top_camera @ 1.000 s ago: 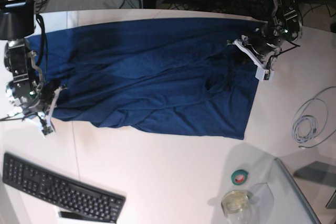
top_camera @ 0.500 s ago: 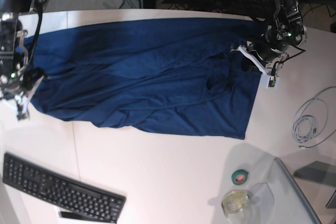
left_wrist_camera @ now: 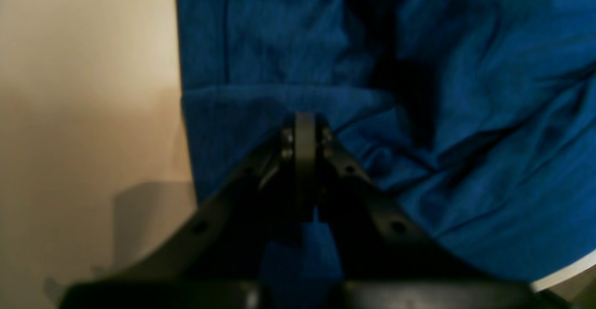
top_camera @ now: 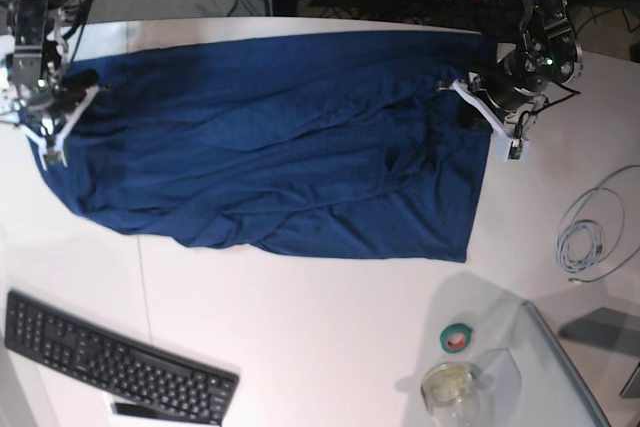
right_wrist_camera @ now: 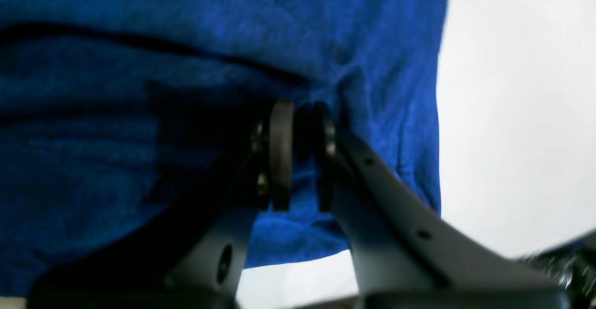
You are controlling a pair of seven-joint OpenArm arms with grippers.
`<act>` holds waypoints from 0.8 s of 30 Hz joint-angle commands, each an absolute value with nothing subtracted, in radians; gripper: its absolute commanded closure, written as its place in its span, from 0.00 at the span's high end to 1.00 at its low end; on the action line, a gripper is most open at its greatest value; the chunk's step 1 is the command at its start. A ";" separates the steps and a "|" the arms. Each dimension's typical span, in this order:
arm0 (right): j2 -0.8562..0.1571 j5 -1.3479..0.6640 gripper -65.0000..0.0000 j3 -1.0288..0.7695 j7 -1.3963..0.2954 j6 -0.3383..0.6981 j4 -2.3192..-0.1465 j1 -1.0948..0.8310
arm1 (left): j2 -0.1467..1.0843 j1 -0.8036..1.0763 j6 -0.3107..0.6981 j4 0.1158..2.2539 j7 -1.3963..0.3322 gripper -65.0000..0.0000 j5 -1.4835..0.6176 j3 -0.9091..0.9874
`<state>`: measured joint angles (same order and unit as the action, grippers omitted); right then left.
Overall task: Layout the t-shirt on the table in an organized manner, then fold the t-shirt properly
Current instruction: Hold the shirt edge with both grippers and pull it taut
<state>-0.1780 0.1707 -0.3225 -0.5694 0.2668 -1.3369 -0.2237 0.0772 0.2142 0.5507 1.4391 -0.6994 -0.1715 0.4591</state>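
Your t-shirt [top_camera: 280, 147] lies spread, wrinkled, across the far half of the table [top_camera: 320, 337]. Left gripper [left_wrist_camera: 305, 127]: jaws clenched flat together over the shirt's edge; can't tell if cloth is caught. Right gripper [right_wrist_camera: 298, 113]: jaws nearly closed, pinching a fold of shirt fabric near its edge.

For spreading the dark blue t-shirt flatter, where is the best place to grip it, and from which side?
Probably the free near corner of the dark navy-blue fabric t-shirt, approached from the bare white table toward the keyboard side. The hem there lies flat with an exposed edge, while the middle is bunched in folds.
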 commanded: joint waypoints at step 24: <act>-0.202 0.170 0.24 -0.257 -0.665 0.285 -1.584 -0.070 | 0.071 0.302 0.556 1.600 -0.687 0.00 -0.193 0.455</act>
<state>-0.1917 0.1768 -0.2554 -0.6914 0.2859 -1.5600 -0.0875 0.0677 0.3073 0.5541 1.5852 -0.7036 -0.1799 0.4526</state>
